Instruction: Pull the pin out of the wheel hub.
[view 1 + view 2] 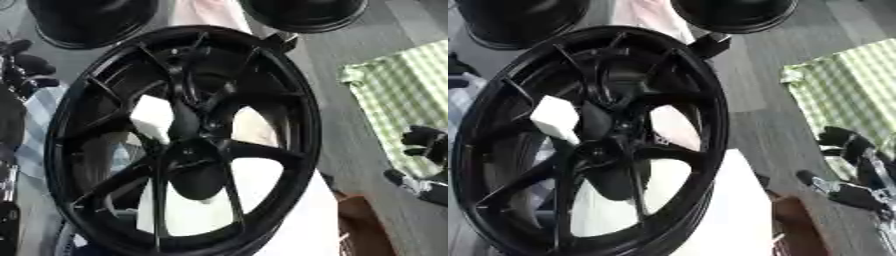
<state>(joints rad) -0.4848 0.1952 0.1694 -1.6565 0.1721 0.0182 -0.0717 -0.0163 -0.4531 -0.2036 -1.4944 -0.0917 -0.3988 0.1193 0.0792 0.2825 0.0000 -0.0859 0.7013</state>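
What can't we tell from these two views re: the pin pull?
- Pin: none distinguishable at the wheel hub, both views; black on black, blurred.
- White block by the hub: identity unclear.
- Left hand: cut by left edge, grip unreadable.
- Right hand: fingers blurred, dark.

Close overhead stereo (shared wheel (184, 140))

Grey plank floor (350, 65) runs to the far edge. A green-and-white checked cloth (407, 90) lies at right, a brown object (798, 225) near right.
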